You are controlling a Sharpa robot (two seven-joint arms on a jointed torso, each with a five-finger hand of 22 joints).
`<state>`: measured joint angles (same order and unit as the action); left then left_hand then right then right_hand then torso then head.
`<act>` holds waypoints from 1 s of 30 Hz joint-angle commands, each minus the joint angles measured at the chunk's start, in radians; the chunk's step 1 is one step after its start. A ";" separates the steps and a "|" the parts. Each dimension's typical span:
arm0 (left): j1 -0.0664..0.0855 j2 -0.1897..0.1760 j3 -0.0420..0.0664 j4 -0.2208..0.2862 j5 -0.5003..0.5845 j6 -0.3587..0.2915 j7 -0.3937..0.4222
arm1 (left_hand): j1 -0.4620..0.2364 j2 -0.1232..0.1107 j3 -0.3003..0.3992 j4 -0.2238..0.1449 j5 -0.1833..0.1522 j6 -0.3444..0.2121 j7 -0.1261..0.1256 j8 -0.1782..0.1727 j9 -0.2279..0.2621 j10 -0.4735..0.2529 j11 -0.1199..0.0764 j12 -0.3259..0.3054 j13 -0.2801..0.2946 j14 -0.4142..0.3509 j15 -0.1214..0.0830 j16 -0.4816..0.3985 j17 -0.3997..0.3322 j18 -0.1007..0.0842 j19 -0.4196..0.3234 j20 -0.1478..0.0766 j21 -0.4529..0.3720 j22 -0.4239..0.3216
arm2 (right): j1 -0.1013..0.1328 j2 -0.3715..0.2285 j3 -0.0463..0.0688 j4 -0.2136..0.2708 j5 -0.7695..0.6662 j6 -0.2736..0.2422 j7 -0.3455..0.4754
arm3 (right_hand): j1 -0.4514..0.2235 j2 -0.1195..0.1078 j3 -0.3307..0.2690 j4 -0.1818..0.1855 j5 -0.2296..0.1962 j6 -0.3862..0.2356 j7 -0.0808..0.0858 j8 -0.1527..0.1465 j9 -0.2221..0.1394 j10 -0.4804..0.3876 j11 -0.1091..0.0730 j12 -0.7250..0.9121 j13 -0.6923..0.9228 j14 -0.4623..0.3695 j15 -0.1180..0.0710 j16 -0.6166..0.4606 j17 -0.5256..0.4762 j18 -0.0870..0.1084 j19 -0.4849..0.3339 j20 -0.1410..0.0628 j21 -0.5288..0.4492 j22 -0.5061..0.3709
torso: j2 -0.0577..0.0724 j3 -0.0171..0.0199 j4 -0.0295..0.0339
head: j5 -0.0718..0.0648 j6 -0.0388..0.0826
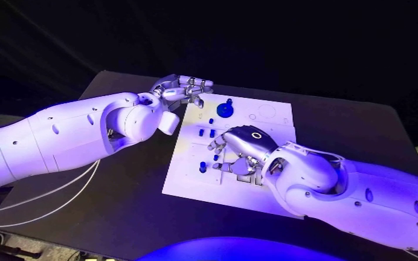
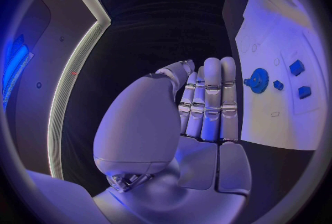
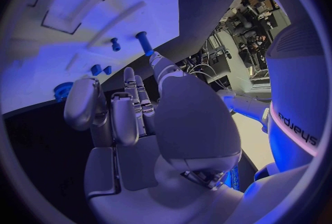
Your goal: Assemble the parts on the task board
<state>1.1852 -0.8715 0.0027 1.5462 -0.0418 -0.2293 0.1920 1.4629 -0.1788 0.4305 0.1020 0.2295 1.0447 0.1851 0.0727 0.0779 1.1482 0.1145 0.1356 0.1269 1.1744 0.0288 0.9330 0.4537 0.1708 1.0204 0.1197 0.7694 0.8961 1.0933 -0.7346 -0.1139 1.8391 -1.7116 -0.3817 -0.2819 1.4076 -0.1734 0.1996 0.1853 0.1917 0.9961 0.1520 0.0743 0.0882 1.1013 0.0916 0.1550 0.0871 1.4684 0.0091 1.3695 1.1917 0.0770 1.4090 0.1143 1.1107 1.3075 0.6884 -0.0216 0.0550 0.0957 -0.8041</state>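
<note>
Black bench (image 1: pixel 104 212) under blue light carries the white task board (image 1: pixel 196 179) at its middle, with darkness behind it. On the board, toward its far edge, lies a blue gear-shaped part (image 1: pixel 226 109), round and toothed as the left wrist view shows it (image 2: pixel 259 80). Nearer the robot sit several small blue parts: a pair side by side (image 1: pixel 206 132), and one more close to the board's left edge (image 1: pixel 203 167). The right wrist view shows a blue peg (image 3: pixel 144 42) standing on the board, a smaller blue piece (image 3: pixel 115 44) just beside it, and outlined recesses on the white plate.

Over the board's middle hangs the right hand (image 1: pixel 240 152), back uppermost, fingers curled downward toward the plate; it grasps no part. In its own wrist view the fingers (image 3: pixel 124 119) bend loosely with nothing seen in them.

At the board's far left corner is the left hand (image 1: pixel 181 90), held just beside the plate. Its fingers (image 2: pixel 211 97) lie straight and together, holding nothing.
</note>
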 commanded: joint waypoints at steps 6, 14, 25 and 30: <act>0.001 -0.007 -0.008 0.002 -0.002 0.014 0.002 | 0.003 0.006 0.002 -0.006 0.004 -0.005 0.002 0.000 -0.002 -0.008 -0.001 0.004 0.001 -0.007 0.002 -0.007 -0.001 0.014 0.004 0.000 -0.005 -0.001 | 0.048 -0.202 0.004 0.060 0.349 -0.062 0.022 | -0.096 0.003 -0.078 0.060 0.029 0.124 -0.045 0.058 0.030 0.286 -0.065 0.176 0.101 0.043 -0.049 0.037 0.062 -0.009 0.042 -0.038 0.101 0.172 | -0.014 -0.0045 -0.0111 | -0.087 0.015; 0.001 -0.011 -0.015 0.001 0.000 0.015 0.004 | 0.003 0.006 0.002 -0.006 0.004 -0.005 0.002 0.000 -0.002 -0.008 -0.001 0.004 0.001 -0.007 0.002 -0.007 -0.001 0.014 0.004 0.000 -0.005 -0.001 | 0.041 -0.371 -0.008 0.114 0.366 -0.048 -0.069 | -0.114 0.029 -0.222 0.092 0.065 0.149 -0.073 0.096 0.111 0.387 -0.098 1.165 1.178 0.081 -0.078 0.149 0.262 -0.034 0.088 -0.072 0.231 0.206 | -0.023 -0.0024 -0.0269 | -0.144 0.018; 0.000 -0.011 -0.020 0.000 0.003 0.018 0.004 | 0.002 0.006 0.001 -0.006 0.003 -0.005 0.003 0.000 -0.002 -0.008 -0.001 0.004 0.001 -0.008 0.002 -0.007 -0.001 0.014 0.004 0.001 -0.005 -0.001 | -0.023 -0.421 -0.018 0.141 0.279 -0.104 -0.179 | -0.133 0.058 -0.330 0.105 0.143 0.119 -0.074 0.117 0.191 0.390 -0.090 1.280 1.322 0.088 -0.071 0.173 0.310 -0.040 0.099 -0.067 0.266 0.214 | -0.029 -0.0035 -0.0417 | -0.167 0.013; 0.000 -0.013 -0.021 0.002 0.004 0.019 0.004 | 0.002 0.006 0.001 -0.006 0.003 -0.005 0.003 0.000 -0.002 -0.008 -0.001 0.004 0.001 -0.008 0.002 -0.007 -0.001 0.014 0.004 0.001 -0.005 -0.001 | -0.046 -0.401 -0.019 0.131 0.254 -0.116 -0.215 | -0.140 0.060 -0.343 0.106 0.155 0.116 -0.074 0.119 0.202 0.394 -0.089 1.289 1.335 0.090 -0.071 0.176 0.317 -0.041 0.101 -0.067 0.274 0.216 | -0.028 -0.0058 -0.0376 | -0.172 0.009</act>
<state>1.1849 -0.8844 -0.0186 1.5453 -0.0408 -0.2278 0.1910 1.4629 -0.1788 0.4305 0.1020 0.2295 1.0447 0.1851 0.0727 0.0771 1.1482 0.1145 0.1356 0.1269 1.1744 0.0288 0.9330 0.4539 0.1707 1.0204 0.1197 0.7694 0.8961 1.0508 -1.1387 -0.1327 1.9727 -1.4104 -0.4721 -0.4388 1.2701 -0.1172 -0.1368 0.2926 0.3429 1.1196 0.0771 0.1893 0.2896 1.4645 -0.0017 1.1628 0.9927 1.4682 -0.0661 1.5401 1.3080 0.0451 1.4664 0.0459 1.3819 1.3081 0.6601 -0.0253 0.0158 -0.0742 -0.7935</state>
